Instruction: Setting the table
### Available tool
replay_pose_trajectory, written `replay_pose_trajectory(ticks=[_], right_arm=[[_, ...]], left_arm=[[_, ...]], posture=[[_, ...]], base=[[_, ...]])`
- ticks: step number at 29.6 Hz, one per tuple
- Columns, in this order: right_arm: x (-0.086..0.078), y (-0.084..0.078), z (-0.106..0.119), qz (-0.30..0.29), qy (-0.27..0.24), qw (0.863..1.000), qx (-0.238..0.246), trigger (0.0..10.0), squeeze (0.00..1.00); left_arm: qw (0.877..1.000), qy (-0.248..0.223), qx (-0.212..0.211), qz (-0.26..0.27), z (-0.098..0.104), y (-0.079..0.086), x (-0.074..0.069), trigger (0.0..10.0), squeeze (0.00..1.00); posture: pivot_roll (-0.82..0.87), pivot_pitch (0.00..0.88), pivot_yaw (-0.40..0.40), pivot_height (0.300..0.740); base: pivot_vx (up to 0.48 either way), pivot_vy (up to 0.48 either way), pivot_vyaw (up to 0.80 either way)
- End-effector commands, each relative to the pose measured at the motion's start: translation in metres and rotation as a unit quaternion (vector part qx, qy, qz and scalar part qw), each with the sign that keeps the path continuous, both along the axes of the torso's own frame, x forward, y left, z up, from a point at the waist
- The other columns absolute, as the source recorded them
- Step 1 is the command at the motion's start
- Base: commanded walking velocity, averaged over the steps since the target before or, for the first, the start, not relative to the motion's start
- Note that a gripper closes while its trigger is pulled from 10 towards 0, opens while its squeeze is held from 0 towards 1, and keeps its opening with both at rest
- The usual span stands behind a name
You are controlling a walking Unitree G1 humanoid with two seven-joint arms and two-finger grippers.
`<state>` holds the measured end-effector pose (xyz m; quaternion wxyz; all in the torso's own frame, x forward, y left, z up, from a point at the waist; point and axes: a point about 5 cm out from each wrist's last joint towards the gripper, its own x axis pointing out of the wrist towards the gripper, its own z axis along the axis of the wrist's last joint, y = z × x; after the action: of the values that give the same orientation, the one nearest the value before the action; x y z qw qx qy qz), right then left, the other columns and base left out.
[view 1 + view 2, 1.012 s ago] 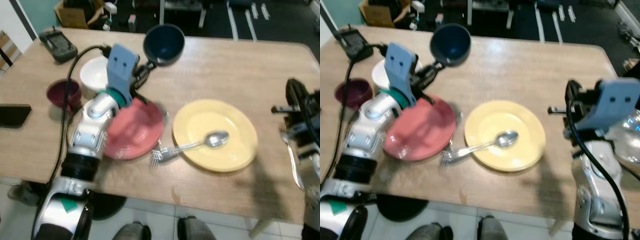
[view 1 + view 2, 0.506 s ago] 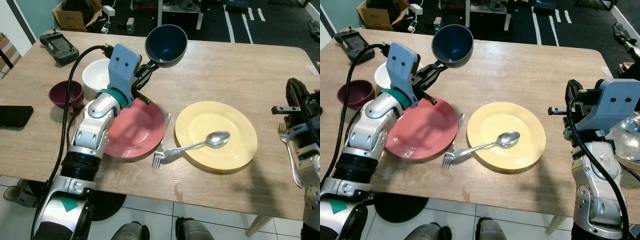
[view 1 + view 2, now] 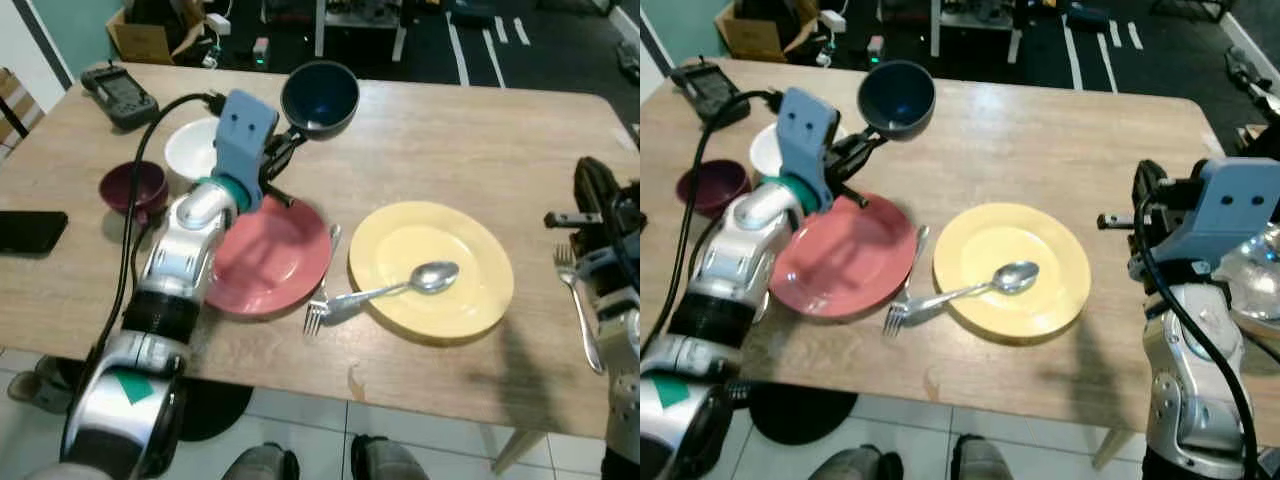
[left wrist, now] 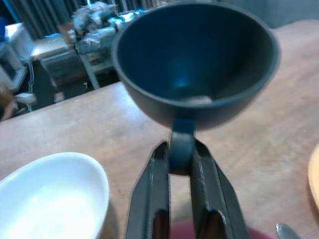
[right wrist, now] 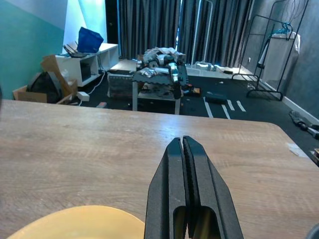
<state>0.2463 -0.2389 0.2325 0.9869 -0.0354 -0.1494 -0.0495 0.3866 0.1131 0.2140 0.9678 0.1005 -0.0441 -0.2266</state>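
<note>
Two plates, red [image 3: 268, 258] and yellow [image 3: 432, 268], on wooden desk [image 3: 470, 140]; tiled floor [image 3: 420, 450] below. Left tool [image 4: 181, 158] clamped on dark blue cup [image 4: 194, 62]'s handle. Right tool [image 5: 185, 149] closed, empty.

Colours on the table before me

My black left gripper [image 4: 180, 164] is clamped on the handle of a dark navy blue cup [image 3: 320, 97], glossy inside. At 9 o'clock from it lies a plain white bowl [image 3: 196, 148], and further toward 8 o'clock a deep maroon cup [image 3: 132, 186]. The plate [image 3: 268, 258] beneath my silver forearm is salmon red; the plate [image 3: 432, 270] at 3 o'clock from it is pale yellow, bearing a shiny silver spoon [image 3: 432, 277], with a silver fork [image 3: 318, 305] between them. The table [image 3: 470, 140] is light wood with fine grey grain. My right gripper [image 5: 185, 189], pressed together, is black too.
</note>
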Motion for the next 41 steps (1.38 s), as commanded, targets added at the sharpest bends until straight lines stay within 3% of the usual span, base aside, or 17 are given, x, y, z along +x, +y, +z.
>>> replay_pose_trajectory(ticks=[1, 8, 14, 22, 27, 31, 41], right_arm=[[-0.001, 0.002, 0.001, 0.001, -0.004, 1.000, 0.003, 10.0, 0.00], [-0.007, 0.007, 0.004, 0.007, -0.008, 1.000, 0.004, 10.0, 0.00], [-0.015, 0.007, 0.002, 0.000, -0.003, 1.000, 0.007, 10.0, 0.00], [-0.021, 0.009, 0.001, -0.004, 0.002, 1.000, 0.009, 10.0, 0.00], [-0.023, 0.011, 0.001, 0.000, 0.006, 1.000, 0.011, 10.0, 0.00], [-0.024, 0.012, 0.000, 0.003, 0.009, 1.000, 0.012, 10.0, 0.00], [-0.022, 0.014, 0.001, 0.009, 0.011, 1.000, 0.011, 10.0, 0.00]], left_arm=[[1.000, 0.008, 0.003, 0.002, -0.006, 0.001, 0.001, 10.0, 0.00], [0.998, 0.055, 0.011, 0.026, -0.007, -0.006, 0.021, 10.0, 0.00], [0.997, 0.061, 0.019, 0.035, -0.006, -0.010, 0.025, 10.0, 0.00], [0.997, 0.074, 0.006, 0.028, -0.010, -0.014, 0.027, 10.0, 0.00], [0.999, 0.032, 0.011, 0.011, -0.005, -0.017, 0.026, 10.0, 0.00], [1.000, 0.026, 0.005, -0.003, -0.003, -0.020, 0.025, 10.0, 0.00], [0.998, 0.048, -0.016, -0.049, -0.015, -0.031, 0.020, 10.0, 0.00]], posture=[[-0.04, 0.050, 0.086, 0.740], [-0.07, 0.105, 0.096, 0.740], [-0.09, 0.129, 0.099, 0.740], [-0.11, 0.162, 0.099, 0.740], [-0.11, 0.181, 0.090, 0.740], [-0.11, 0.183, 0.089, 0.740], [-0.14, 0.185, 0.079, 0.740]], base=[[0.000, 0.000, 0.00], [0.000, 0.000, 0.00], [0.000, 0.000, 0.00], [0.000, 0.000, 0.00], [0.000, 0.000, 0.00], [0.000, 0.000, 0.00], [0.000, 0.000, 0.00]])
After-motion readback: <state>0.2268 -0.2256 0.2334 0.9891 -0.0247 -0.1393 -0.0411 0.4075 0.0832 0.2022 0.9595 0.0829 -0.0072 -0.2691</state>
